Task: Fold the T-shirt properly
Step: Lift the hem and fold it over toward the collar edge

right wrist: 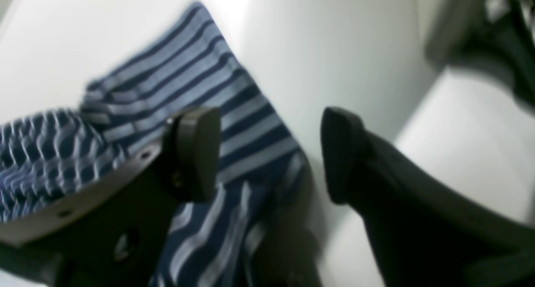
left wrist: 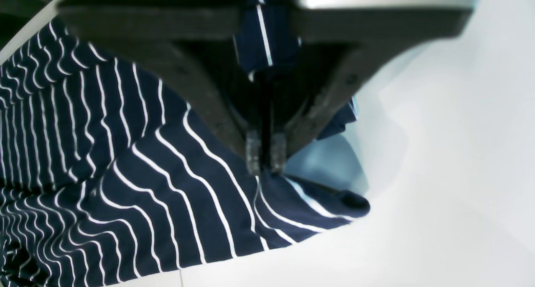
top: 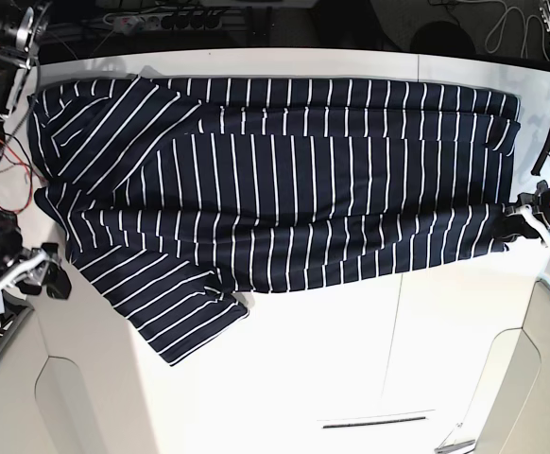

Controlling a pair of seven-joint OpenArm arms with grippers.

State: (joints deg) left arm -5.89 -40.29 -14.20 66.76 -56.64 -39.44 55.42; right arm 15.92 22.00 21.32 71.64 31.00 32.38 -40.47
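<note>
Nearest you in the base view, bare white table [top: 284, 369] fills the front. Beyond it the T-shirt [top: 284, 180] lies spread flat across the table, soft navy fabric with thin white stripes, one sleeve angling toward the front left.

At the shirt's right edge your left hand [top: 524, 219] is clamped shut on a corner of the T-shirt [left wrist: 175, 186]; the left wrist view shows the left hand [left wrist: 265, 155] with its dark fingers pinching a fold, cloth rippling away.

At the far left your right hand [top: 53, 279] sits off the cloth. The right wrist view, blurred, shows the right hand [right wrist: 269, 153] with its rounded dark pads wide apart, empty, above a striped sleeve [right wrist: 200, 78].
</note>
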